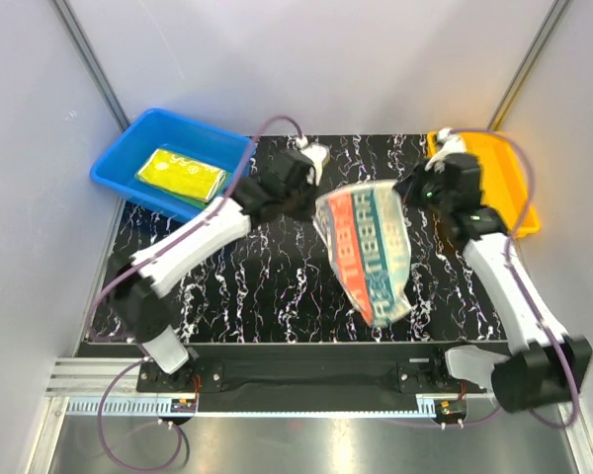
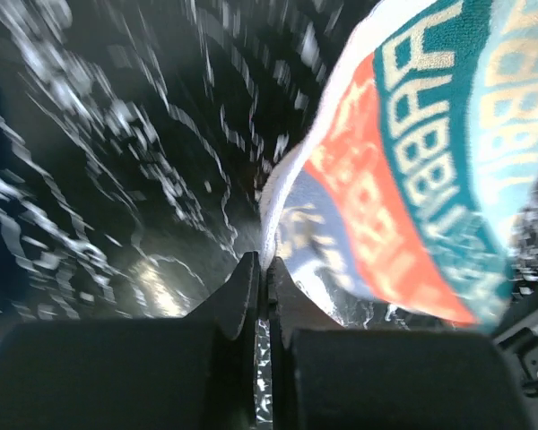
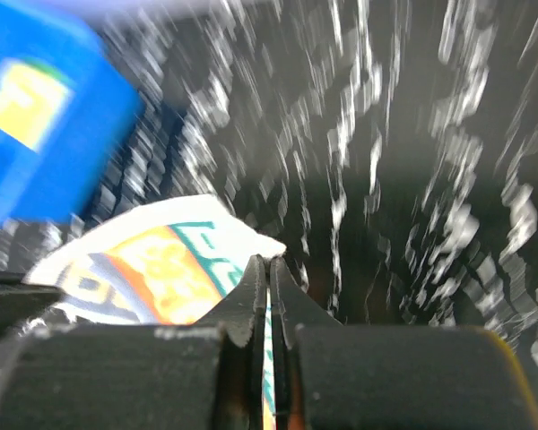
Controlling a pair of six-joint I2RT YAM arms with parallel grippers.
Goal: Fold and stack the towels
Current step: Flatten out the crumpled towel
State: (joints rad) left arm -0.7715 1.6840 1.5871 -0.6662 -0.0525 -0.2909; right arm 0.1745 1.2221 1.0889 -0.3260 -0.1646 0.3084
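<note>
Pressed-together black jaws of the left gripper (image 2: 262, 264) are filling the bottom of the left wrist view, and they are pinching the white-hemmed edge of the striped towel (image 2: 412, 170) with no gap showing between them. Bands of red, teal, pale blue and navy are running across the cloth, with large pale block letters inside the bands. From this close "RABBIT" can roughly be read, and it is blurred.

In the right wrist view the right gripper (image 3: 271, 264) is likewise clamped flat on a thin sliver of the same towel, whose corner is fanning out to the left of the jaws.

Seen from above, the two arms are holding the towel up by its far corners above the middle of the black, white-veined table (image 1: 237, 286). It is hanging slack towards the near edge, and whether its lower end is touching the table cannot be told. Its lettering is repeating in rows and is reading roughly as "RABBIT".

Three towels are in view in all. The other two are lying in the blue bin (image 1: 119, 153) at the far left: a folded yellow towel (image 1: 181, 173) with a pale print, too small to read, on top of a green towel (image 1: 178, 195) that is showing only as an edge. One orange bin (image 1: 519, 173) is sitting at the far right, behind the right arm.
</note>
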